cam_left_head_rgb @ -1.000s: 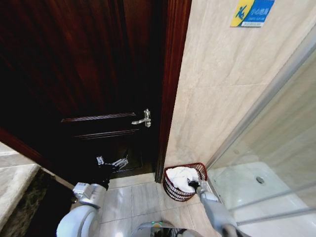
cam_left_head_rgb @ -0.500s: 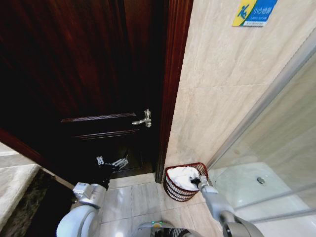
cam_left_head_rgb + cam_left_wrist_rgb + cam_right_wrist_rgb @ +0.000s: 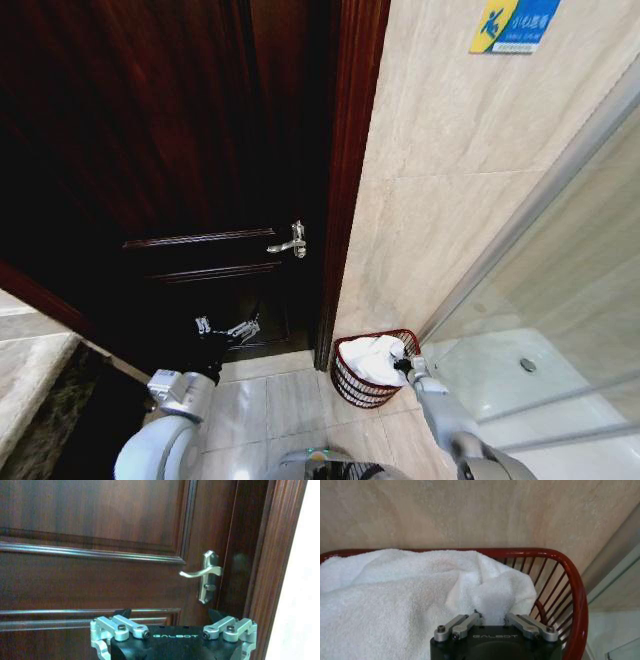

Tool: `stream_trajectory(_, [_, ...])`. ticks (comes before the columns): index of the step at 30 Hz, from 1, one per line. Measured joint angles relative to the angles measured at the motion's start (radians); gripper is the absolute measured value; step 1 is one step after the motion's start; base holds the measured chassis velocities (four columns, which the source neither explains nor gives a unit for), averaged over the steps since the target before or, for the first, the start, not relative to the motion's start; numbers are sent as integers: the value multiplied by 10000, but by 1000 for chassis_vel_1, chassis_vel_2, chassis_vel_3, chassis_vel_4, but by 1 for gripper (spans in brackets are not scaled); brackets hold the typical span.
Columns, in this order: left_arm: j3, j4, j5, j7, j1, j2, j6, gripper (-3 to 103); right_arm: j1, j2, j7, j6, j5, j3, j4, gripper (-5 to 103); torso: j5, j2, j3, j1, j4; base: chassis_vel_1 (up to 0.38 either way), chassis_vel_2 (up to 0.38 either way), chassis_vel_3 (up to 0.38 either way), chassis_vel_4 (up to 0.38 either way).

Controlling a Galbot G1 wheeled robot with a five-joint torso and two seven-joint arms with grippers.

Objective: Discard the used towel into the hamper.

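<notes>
Towel (image 3: pixel 395 600) is bunched up inside the hamper (image 3: pixel 345 382), which sits on the floor btw the door frame (image 3: pixel 345 180) and shower glass (image 3: pixel 560 300). Right gripper (image 3: pixel 492 618) is over the hamper, fingers pinched on a fold, prob so it drops inside. Left gripper (image 3: pixel 170 619) hangs w/ fingers apart near the door handle (image 3: pixel 205 575), idle.

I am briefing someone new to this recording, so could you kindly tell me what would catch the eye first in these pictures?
The white towel heaped in the red wire hamper stands out first, on the floor by the tiled wall beside the shower glass. The right pincer is at the hamper's rim, pinching a fold of the towel. To the left, the left pincer hangs open before the dark wooden door with its silver handle.
</notes>
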Motion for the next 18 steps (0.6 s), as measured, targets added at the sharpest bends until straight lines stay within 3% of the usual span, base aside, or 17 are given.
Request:
stream_trajectory(5, [0,0,0,0,0,0,0,100,-203,5,-275,25,78,0,359,10,1,-186,-94,-88,1,0,0,0,0])
stream_trajectory(11, [0,0,0,0,-1,0,0,100,-805,-230,-631,-130,179,-280,2051,10,0,-597,-322,-275,1,0,0,0,0])
stream_trajectory(18, [0,0,-1,0,0,0,0,100,-720,-401,-853,-118,221,-294,1713,10,-1,-924,-500,-420,-1,0,0,0,0])
